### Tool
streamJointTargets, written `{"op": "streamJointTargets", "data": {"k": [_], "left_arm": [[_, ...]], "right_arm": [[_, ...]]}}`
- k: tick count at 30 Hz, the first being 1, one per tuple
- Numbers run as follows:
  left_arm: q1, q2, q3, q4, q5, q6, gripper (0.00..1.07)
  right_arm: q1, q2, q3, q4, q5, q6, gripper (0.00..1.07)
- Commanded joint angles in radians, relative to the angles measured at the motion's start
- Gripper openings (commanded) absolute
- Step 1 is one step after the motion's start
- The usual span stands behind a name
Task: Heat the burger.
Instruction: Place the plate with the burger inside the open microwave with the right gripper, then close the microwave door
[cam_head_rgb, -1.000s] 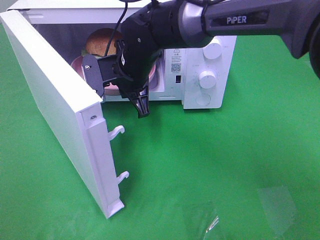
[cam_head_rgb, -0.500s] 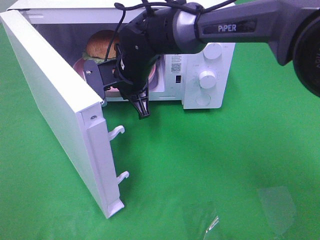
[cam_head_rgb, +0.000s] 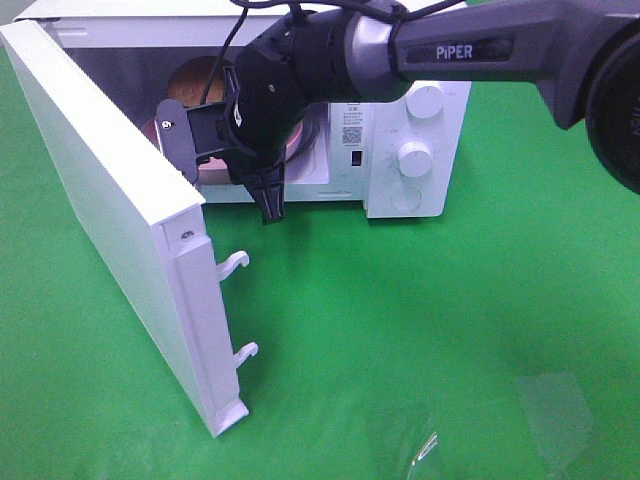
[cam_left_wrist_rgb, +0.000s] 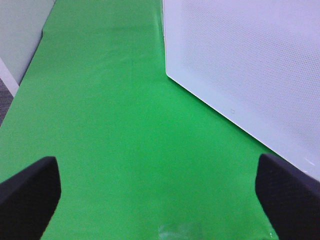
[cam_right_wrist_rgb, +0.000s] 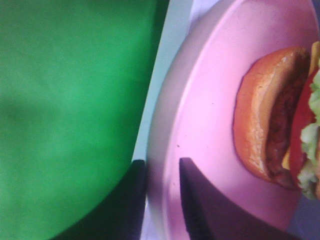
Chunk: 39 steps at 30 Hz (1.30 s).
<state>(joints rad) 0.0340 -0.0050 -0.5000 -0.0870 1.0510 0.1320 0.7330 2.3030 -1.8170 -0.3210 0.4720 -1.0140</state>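
Note:
The burger (cam_right_wrist_rgb: 280, 135) lies on a pink plate (cam_right_wrist_rgb: 210, 100) in the right wrist view, showing bun, patty and lettuce. From above, only part of its brown bun (cam_head_rgb: 195, 80) shows inside the open microwave (cam_head_rgb: 440, 170), behind my right arm (cam_head_rgb: 270, 100). My right gripper (cam_right_wrist_rgb: 162, 200) straddles the plate's rim, one dark finger under it and one on top; I cannot tell whether they still pinch it. My left gripper (cam_left_wrist_rgb: 160, 200) is wide open over bare green cloth, beside the white door panel (cam_left_wrist_rgb: 250, 75).
The microwave door (cam_head_rgb: 100, 200) swings out toward the front left, its two latch hooks (cam_head_rgb: 235, 262) pointing right. Two white knobs (cam_head_rgb: 415, 158) sit on the control panel. A scrap of clear film (cam_head_rgb: 550, 410) lies on the green cloth at the front right.
My right arm has shifted slightly left and deeper into the microwave mouth, and it now covers more of the burger. The left gripper has stayed wide open.

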Motion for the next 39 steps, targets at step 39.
{"op": "streamJointTargets", "data": {"k": [39], "left_arm": [[0.000,-0.023,0.002,0.001,-0.013,0.001,0.98]], "right_arm": [[0.002,-0.253,0.338,-0.033,-0.144,0.075,0.78]]}}
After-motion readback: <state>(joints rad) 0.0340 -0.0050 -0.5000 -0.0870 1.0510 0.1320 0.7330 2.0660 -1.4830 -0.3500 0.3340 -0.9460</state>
